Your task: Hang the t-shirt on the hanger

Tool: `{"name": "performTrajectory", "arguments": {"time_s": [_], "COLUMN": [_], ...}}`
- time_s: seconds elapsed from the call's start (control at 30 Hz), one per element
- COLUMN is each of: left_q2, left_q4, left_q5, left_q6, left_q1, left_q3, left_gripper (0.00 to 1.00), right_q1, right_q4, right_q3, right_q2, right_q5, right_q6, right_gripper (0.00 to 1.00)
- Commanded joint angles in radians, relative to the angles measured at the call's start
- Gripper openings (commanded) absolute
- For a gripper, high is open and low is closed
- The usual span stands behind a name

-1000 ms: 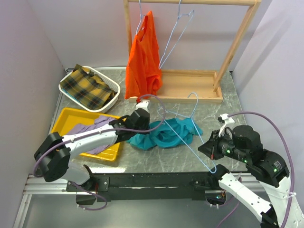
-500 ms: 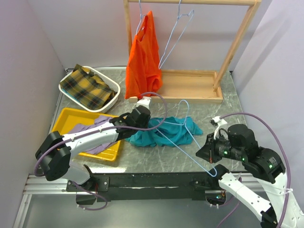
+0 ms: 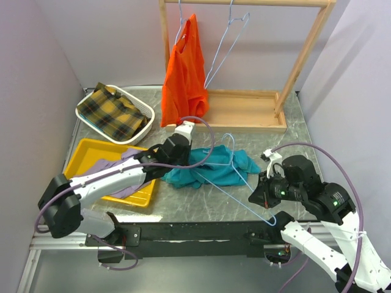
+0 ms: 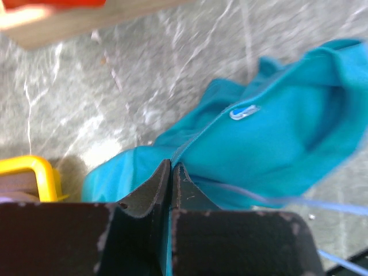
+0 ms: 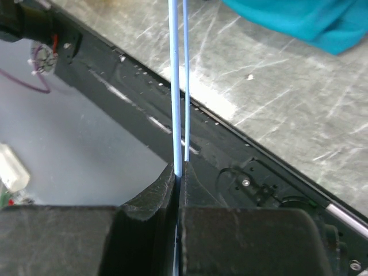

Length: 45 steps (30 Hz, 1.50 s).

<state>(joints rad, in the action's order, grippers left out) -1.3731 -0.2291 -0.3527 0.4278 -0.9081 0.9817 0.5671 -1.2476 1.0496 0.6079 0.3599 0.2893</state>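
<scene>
T-shirt (image 3: 215, 171), teal and crumpled, tight between closed left jaws; thin pale-blue wire hanger (image 5: 175, 86) between closed right jaws.

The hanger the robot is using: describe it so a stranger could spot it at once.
In front of the wooden rack, find the teal t-shirt on the table. The hanger is the pale-blue wire one running across it, one end pinched by the right gripper; the other two hangers hang from the rack's bar.

The left arm (image 3: 116, 177) stretches forward and rightward, the right arm (image 3: 333, 204) folds inward, both jaws clamped together.
</scene>
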Motion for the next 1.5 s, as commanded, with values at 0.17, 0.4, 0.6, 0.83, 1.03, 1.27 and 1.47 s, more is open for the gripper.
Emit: {"name": "performTrajectory", "arguments": {"time_s": [0.17,0.4,0.6,0.83,1.03,1.27,1.47], "left_q2": [0.115,0.157,0.163,0.172,0.258,0.37,0.416], "left_q4": [0.073,0.091,0.105,0.168,0.263,0.304,0.254], "left_q5": [0.04,0.011,-0.04,0.05,0.227,0.38,0.44], "left_q6": [-0.05,-0.043,-0.07,-0.15,-0.173,-0.185,-0.219], "left_q1": [-0.006,-0.006,-0.006,-0.006,-0.006,-0.012,-0.034], "left_q3": [-0.046,-0.075,-0.043,-0.031,-0.086,-0.121,-0.097], "left_gripper": [0.02,0.04,0.06,0.06,0.03,0.03,0.03], "right_q1": [0.005,0.005,0.019,0.033,0.033,0.033,0.033], "right_q4": [0.03,0.053,0.05,0.106,0.226,0.46,0.617], "right_q3": [0.141,0.078,0.072,0.046,-0.025,-0.123,-0.206], "right_q2": [0.033,0.039,0.032,0.012,-0.002,-0.04,-0.076], "right_q5": [-0.081,0.033,0.125,0.229,0.197,0.158,0.263], "right_q6": [-0.049,-0.067,-0.078,-0.079,-0.072,-0.055,-0.07], "right_gripper": [0.0,0.0,0.0,0.0,0.0,0.0,0.0]}}
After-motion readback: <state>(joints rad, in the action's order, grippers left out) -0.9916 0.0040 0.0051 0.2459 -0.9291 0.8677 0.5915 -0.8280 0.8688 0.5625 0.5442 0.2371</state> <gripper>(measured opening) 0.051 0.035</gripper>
